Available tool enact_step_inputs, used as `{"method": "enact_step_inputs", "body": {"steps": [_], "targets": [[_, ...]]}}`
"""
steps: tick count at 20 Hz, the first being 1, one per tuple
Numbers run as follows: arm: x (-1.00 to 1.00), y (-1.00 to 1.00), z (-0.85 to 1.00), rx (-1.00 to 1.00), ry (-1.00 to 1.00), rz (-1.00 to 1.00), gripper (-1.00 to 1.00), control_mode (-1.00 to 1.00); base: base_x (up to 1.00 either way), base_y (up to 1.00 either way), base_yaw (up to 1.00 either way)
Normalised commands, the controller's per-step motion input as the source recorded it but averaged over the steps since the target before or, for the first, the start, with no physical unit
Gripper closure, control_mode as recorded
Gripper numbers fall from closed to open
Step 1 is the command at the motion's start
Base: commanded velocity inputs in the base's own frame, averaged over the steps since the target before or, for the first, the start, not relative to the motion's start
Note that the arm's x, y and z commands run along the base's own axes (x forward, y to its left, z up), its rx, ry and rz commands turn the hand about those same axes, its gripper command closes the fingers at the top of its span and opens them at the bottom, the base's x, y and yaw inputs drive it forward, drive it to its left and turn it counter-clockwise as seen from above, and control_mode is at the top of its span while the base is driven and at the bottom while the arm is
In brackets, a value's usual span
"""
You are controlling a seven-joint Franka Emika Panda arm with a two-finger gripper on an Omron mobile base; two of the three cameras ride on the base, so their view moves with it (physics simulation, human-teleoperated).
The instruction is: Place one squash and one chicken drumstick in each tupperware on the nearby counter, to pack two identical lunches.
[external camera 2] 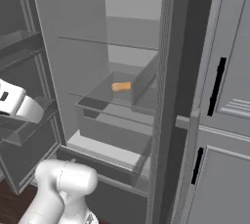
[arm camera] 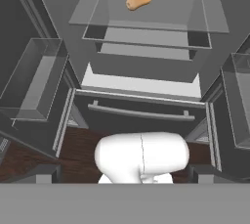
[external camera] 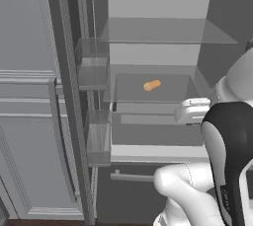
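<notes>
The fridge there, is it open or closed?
Open. The fridge's inner glass shelves show, an orange squash lies on one, and the door bins stand swung out to the side.

Orange squash on its side on glass fridge shelf

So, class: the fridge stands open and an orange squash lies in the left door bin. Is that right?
Not quite. The fridge does stand open, but the orange squash lies on a glass shelf inside it, not in the left door bin. The left base view shows it, and so does the hand view.
</notes>
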Motion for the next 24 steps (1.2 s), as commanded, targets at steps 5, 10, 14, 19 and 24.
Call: {"method": "enact_step_inputs", "body": {"steps": [5, 10, 14, 19, 24], "targets": [[0.00, 0.00, 0.00, 0.00, 0.00, 0.00, -1.00, 1.00, 0.06, -0.70, 0.10], [0.00, 0.00, 0.00, 0.00, 0.00, 0.00, -1.00, 1.00, -0.24, 0.12, 0.07], [-0.09, -0.10, -0.02, 0.20, -0.11, 0.00, -1.00, -1.00, 0.00, 0.00, 0.00], [0.38, -0.08, -0.16, 0.13, -0.07, -0.12, -1.00, -1.00, 0.00, 0.00, 0.00], [-0.03, 0.26, -0.03, -0.01, -0.01, -0.32, -1.00, -1.00, 0.00, 0.00, 0.00]]}}
